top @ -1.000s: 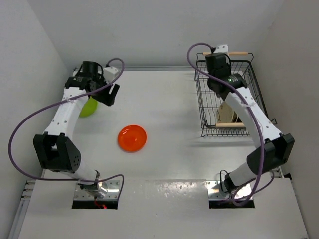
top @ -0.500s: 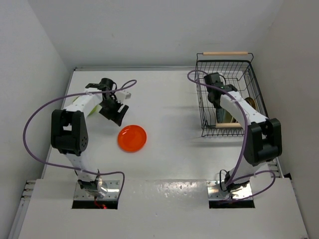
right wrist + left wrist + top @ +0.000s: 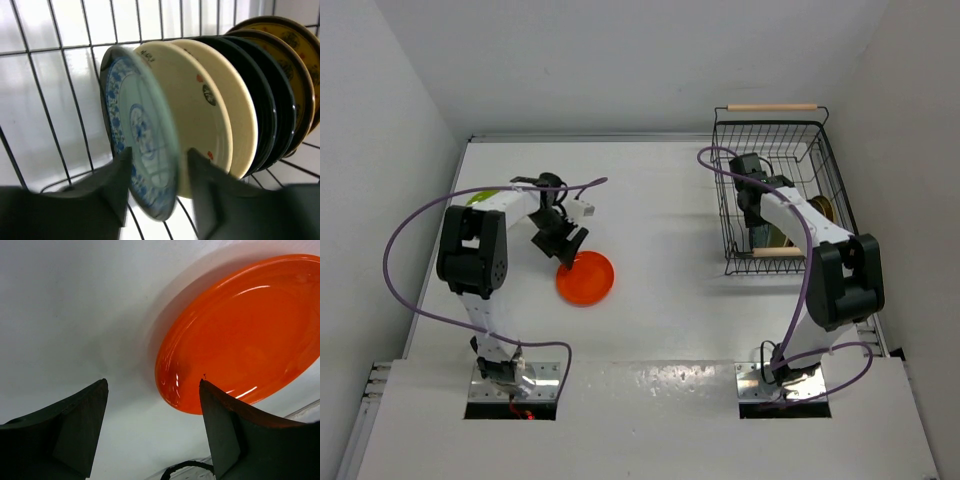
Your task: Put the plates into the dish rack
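White walls close in a pale bench (image 3: 660, 190), with the rack (image 3: 770, 125) at its far right. Two plates lie outside it. The orange plate (image 3: 586, 278) sits flat at middle-left, and the lime plate (image 3: 480, 197) is at the far left edge, mostly hidden behind the left arm.

The left claw (image 3: 560, 245) hangs low just far-left of the orange plate, its jaws spread wide and empty. In the wrist view the plate's rim sits just beside one finger, and nearly all of the disc lies off to that side, not between the jaws. A round plate has no long axis, so the move turns on that offset. It probably calls for a short shift near and right to bring the rim between the fingers. The left arm is much the nearer; the right is well apart.

The right claw (image 3: 756, 205) is inside the rack. Its jaws stand parted astride the lower rim of the teal plate (image 3: 140, 130), which stands on edge at the end of an upright row. The view is blurred, but a gap shows on one side, so it does not look clamped.
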`<state>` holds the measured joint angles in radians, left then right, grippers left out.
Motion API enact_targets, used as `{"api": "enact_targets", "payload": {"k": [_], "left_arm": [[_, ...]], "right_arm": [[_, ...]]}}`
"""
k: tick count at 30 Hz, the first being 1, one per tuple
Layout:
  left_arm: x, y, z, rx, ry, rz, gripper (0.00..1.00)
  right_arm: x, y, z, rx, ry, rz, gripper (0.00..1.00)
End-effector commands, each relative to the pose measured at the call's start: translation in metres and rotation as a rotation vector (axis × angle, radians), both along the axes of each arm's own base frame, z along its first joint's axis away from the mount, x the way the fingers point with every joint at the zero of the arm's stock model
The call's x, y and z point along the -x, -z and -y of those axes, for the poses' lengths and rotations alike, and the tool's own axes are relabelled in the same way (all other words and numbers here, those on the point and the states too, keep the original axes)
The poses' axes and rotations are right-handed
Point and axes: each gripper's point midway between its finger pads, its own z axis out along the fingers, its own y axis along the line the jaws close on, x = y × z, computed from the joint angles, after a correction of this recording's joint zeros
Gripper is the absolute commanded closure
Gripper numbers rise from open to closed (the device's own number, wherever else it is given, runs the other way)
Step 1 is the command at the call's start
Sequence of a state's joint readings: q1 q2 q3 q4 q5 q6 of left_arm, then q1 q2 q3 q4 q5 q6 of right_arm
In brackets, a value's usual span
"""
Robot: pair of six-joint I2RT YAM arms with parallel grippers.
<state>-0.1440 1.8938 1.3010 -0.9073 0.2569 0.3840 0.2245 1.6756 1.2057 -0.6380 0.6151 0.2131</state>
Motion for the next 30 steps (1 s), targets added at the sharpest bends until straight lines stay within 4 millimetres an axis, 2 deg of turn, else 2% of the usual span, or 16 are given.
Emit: {"api": "enact_targets", "payload": {"k": [1, 3, 8, 11, 12, 14, 15, 18, 21, 22, 24, 25, 26, 28, 29, 30], "left_arm": [[-0.002, 0.008, 0.005, 0.000, 0.028, 0.000, 0.22], [0.001, 0.016, 0.005, -0.004, 0.028, -0.025, 0.29], [0.018, 0.016, 0.016, 0.074, 0.064, -0.094, 0.53], [0.028, 0.013, 0.019, 0.103, 0.088, -0.131, 0.84], [0.028, 0.013, 0.019, 0.103, 0.088, -0.131, 1.00], [0.031, 0.010, 0.021, 0.114, 0.087, -0.145, 1.00], [0.021, -0.002, 0.025, 0.131, 0.090, -0.099, 1.00], [0.007, -0.032, 0.040, 0.218, 0.107, -0.040, 1.00], [0.000, -0.073, 0.063, 0.360, 0.132, 0.015, 1.00], [-0.010, -0.092, 0.070, 0.401, 0.144, 0.060, 1.00], [-0.006, -0.123, 0.090, 0.514, 0.193, 0.087, 1.00], [-0.007, -0.140, 0.100, 0.555, 0.228, 0.118, 1.00], [-0.004, -0.150, 0.107, 0.586, 0.277, 0.141, 1.00], [0.005, -0.180, 0.118, 0.663, 0.334, 0.186, 1.00], [0.007, -0.189, 0.119, 0.680, 0.371, 0.218, 1.00], [0.011, -0.201, 0.123, 0.718, 0.397, 0.237, 1.00]], "right_arm": [[-0.004, -0.014, -0.007, -0.045, -0.009, 0.033, 0.50], [-0.008, -0.027, -0.007, -0.048, -0.014, 0.061, 0.36], [-0.016, -0.072, -0.009, -0.061, -0.036, 0.149, 0.19], [-0.022, -0.106, -0.005, -0.076, -0.035, 0.223, 0.11], [-0.021, -0.115, -0.017, -0.092, -0.066, 0.243, 0.06], [-0.020, -0.129, -0.028, -0.124, -0.105, 0.274, 0.00], [-0.020, -0.140, -0.037, -0.141, -0.134, 0.302, 0.00], [-0.015, -0.145, -0.080, -0.244, -0.271, 0.313, 0.00], [0.000, -0.153, -0.160, -0.466, -0.504, 0.340, 0.00], [0.015, -0.139, -0.182, -0.552, -0.581, 0.290, 0.00], [0.026, -0.155, -0.237, -0.766, -0.735, 0.330, 0.00], [0.046, -0.133, -0.260, -0.813, -0.799, 0.268, 0.00], [0.045, -0.150, -0.285, -0.908, -0.862, 0.338, 0.00], [0.060, -0.135, -0.312, -0.987, -0.882, 0.286, 0.00], [0.057, -0.125, -0.324, -0.999, -0.886, 0.268, 0.00], [0.056, -0.127, -0.332, -1.018, -0.878, 0.268, 0.00]]}}
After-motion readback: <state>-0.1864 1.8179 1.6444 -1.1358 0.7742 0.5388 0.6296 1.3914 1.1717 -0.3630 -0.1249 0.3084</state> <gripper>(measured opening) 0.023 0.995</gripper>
